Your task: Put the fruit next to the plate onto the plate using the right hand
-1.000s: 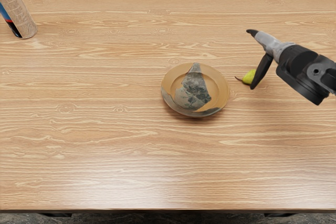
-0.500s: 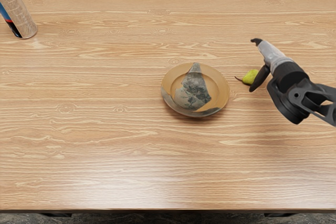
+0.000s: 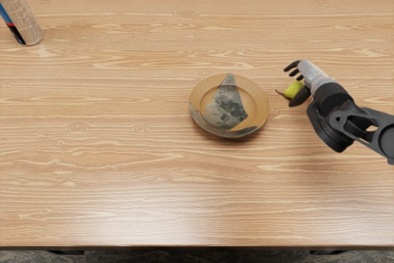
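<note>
Only the right arm (image 3: 369,132) shows, coming in from the right edge and reaching leftward toward the plate (image 3: 198,100), a little lower than the plate's centre at its bulky black wrist housing (image 3: 331,120). From there a slim grey section (image 3: 314,75) angles up and to the left, ending in the right hand (image 3: 300,82) just off the plate's right rim. Its dark fingers (image 3: 290,66) curl over from the far side and the thumb (image 3: 301,97) closes from the near side, with the small yellow fruit (image 3: 293,90) still loose between them

Can (image 3: 20,12), perhaps soda, far-left corner.
</note>
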### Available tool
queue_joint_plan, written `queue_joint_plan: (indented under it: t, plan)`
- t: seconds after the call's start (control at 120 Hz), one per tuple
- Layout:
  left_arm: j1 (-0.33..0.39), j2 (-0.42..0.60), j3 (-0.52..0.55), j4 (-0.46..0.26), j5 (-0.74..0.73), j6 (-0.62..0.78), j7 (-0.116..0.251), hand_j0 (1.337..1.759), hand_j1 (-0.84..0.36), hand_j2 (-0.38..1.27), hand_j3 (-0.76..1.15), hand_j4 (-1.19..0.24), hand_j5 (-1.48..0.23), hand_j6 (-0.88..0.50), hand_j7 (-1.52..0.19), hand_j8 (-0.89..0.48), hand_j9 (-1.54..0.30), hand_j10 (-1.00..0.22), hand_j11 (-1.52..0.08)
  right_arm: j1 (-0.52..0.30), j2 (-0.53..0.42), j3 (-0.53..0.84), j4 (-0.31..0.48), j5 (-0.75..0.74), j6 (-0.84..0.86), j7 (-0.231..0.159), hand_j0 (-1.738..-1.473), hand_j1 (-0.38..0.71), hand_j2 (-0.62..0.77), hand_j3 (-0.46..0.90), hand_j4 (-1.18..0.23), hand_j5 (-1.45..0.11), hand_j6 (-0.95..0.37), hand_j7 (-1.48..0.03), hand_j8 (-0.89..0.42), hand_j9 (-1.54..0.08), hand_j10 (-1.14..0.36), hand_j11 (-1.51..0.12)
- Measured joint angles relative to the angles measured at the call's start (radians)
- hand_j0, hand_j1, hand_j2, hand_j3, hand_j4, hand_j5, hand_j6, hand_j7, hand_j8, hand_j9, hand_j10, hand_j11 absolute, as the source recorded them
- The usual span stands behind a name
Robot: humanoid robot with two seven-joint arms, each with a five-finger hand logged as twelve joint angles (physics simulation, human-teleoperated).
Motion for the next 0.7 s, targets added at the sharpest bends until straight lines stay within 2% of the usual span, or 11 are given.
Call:
queue_joint_plan:
  t: [0.183,0.7]
  plan:
    - [0.0,0.0,0.0,0.0,0.0,0.0,0.0,1.658,0.35,0.0,0.0,0.0,0.0,0.0,0.0,0.0,0.0,0.0,0.0,-0.005,0.002,0.0,-0.008,-0.003,0.001,0.0,-1.658,0.12,-0.07,0.0,-0.4,-0.5,-0.4,-0.51,-0.36,-0.51,-0.4,-0.51]
    - [0.0,0.0,0.0,0.0,0.0,0.0,0.0,1.658,0.35,0.0,0.0,0.0,0.0,0.0,0.0,0.0,0.0,0.0,0.0,-0.019,0.005,-0.001,-0.026,-0.004,0.002,0.0,-1.658,0.22,-0.06,0.0,-0.49,-0.6,-0.48,-0.62,-0.47,-0.62,-0.48,-0.62]
